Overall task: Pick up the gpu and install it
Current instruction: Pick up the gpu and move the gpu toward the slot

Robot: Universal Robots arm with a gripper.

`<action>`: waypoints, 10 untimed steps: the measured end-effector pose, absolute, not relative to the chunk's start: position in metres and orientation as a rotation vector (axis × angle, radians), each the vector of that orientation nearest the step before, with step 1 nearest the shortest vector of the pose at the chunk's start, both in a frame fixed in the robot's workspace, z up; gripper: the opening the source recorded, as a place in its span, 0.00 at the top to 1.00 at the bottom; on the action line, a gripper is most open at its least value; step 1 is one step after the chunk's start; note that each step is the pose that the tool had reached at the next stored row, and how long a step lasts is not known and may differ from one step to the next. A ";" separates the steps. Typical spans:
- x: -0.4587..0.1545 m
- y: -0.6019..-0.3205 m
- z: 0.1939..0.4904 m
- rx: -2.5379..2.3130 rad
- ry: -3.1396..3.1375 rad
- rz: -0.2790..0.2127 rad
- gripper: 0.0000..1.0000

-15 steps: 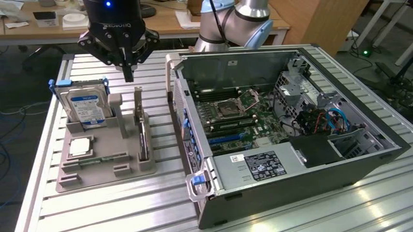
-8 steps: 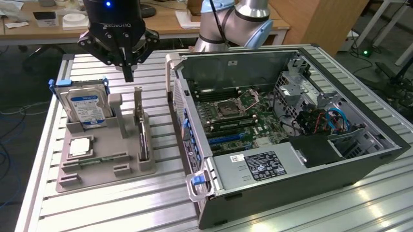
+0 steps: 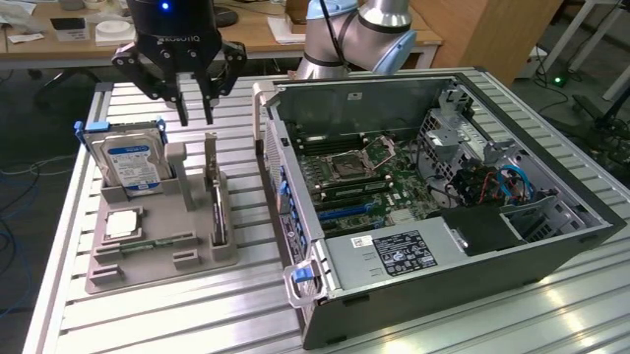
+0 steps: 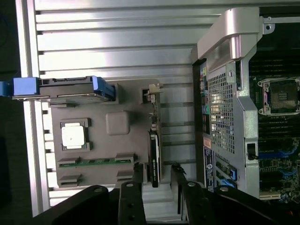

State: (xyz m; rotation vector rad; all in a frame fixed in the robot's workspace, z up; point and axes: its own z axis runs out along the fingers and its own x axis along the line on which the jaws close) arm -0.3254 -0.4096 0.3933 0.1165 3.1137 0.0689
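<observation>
Slatted table (image 3: 177, 313) — end effector (image 3: 195, 112) part-open, empty, above upright gpu (image 3: 212, 195) — between hard drive (image 3: 128, 158) and computer case (image 3: 473, 274)

**A robotics lab with office desks behind**

The surface (image 3: 197, 302) is slotted aluminium profile, the sort built for test rigs rather than for a home or shop. On it lies an open computer case (image 3: 551, 243) with its motherboard (image 3: 364, 177) bared. Beside it, a grey holder (image 3: 147, 265) stands loose parts in fitted slots, among them a hard drive (image 3: 128, 158) and the gpu (image 3: 214, 192). A jointed robot arm (image 3: 369, 26) rises behind the case. Beyond it are cluttered wooden desks (image 3: 59, 48) and a wooden cabinet (image 3: 487, 33).
</observation>
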 end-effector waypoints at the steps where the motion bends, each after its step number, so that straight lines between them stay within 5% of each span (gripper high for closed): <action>1: -0.325 -0.410 0.393 0.117 3.114 0.069 0.65; 6: -0.325 -0.410 0.393 0.087 3.113 0.069 0.47; 10: -0.325 -0.411 0.390 0.033 3.117 0.070 0.47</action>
